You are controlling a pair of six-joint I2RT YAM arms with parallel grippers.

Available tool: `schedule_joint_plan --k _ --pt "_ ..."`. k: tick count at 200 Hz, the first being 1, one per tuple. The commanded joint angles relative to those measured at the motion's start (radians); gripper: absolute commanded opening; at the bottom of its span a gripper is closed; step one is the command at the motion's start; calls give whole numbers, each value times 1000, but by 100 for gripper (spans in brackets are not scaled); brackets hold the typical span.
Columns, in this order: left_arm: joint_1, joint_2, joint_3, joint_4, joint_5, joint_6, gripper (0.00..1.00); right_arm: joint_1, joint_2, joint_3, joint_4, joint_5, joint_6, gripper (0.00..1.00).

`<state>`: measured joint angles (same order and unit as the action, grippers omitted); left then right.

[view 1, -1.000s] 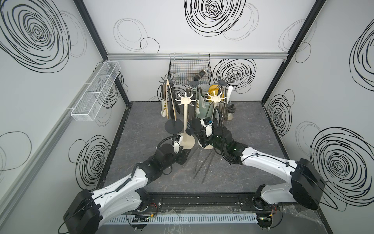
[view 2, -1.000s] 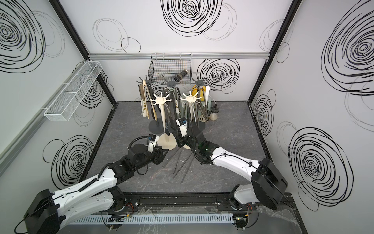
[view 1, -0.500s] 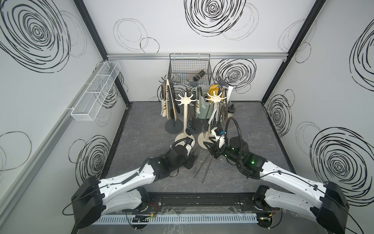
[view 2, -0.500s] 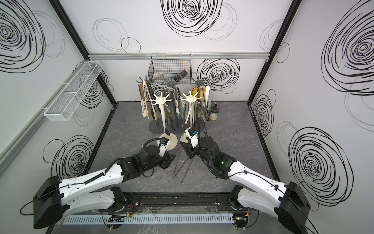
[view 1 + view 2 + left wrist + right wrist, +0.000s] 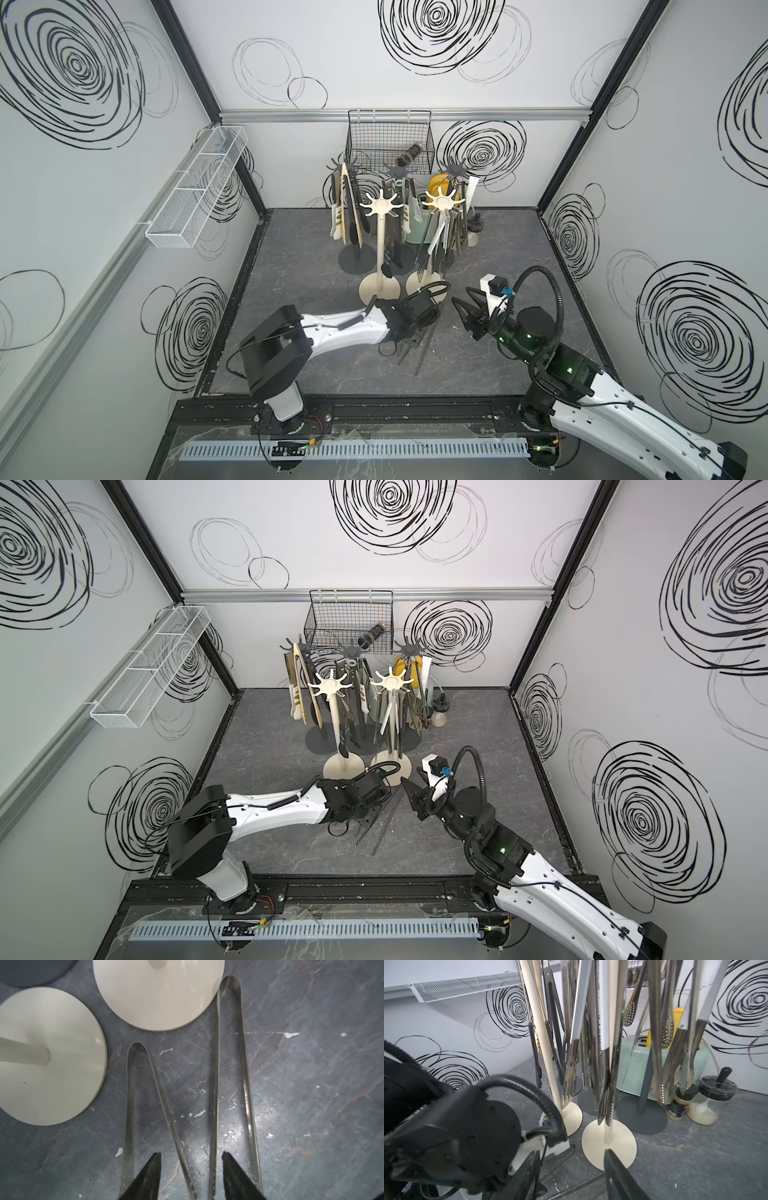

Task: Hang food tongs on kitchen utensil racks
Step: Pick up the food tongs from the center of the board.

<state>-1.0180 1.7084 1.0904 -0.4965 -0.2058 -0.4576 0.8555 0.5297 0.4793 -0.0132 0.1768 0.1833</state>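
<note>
Left gripper and right gripper gape empty; the stiff, slick steel tongs probably want pinching near their bend.

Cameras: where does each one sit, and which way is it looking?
Top views: high above the front, looking down on the table, racks, left arm and right arm.
Left wrist: on the left arm, facing straight down at two steel tongs; left claw tips show.
Right wrist: low, facing the hanging tongs and toaster; right claw and left arm show.
Shared: cream rack bases appear in all.
</note>
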Motion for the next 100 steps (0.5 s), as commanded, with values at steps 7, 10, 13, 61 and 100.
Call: schedule_joint_plan --k 7,10,13,61,100 --pt "-7 56 66 -103 -24 -54 52 -4 -19 -17 -32 31 24 52" --pt "-7 59 69 -104 -24 -55 52 -4 -19 -18 -31 29 22 52" --pt "-7 64 73 -106 -23 -55 52 -4 -20 -18 -29 28 24 52" --pt "13 116 76 -112 -22 -60 49 -9 -4 -34 -8 14 22 52" --pt "30 150 46 -79 0 -55 42 -20 4 -35 -4 2 22 52"
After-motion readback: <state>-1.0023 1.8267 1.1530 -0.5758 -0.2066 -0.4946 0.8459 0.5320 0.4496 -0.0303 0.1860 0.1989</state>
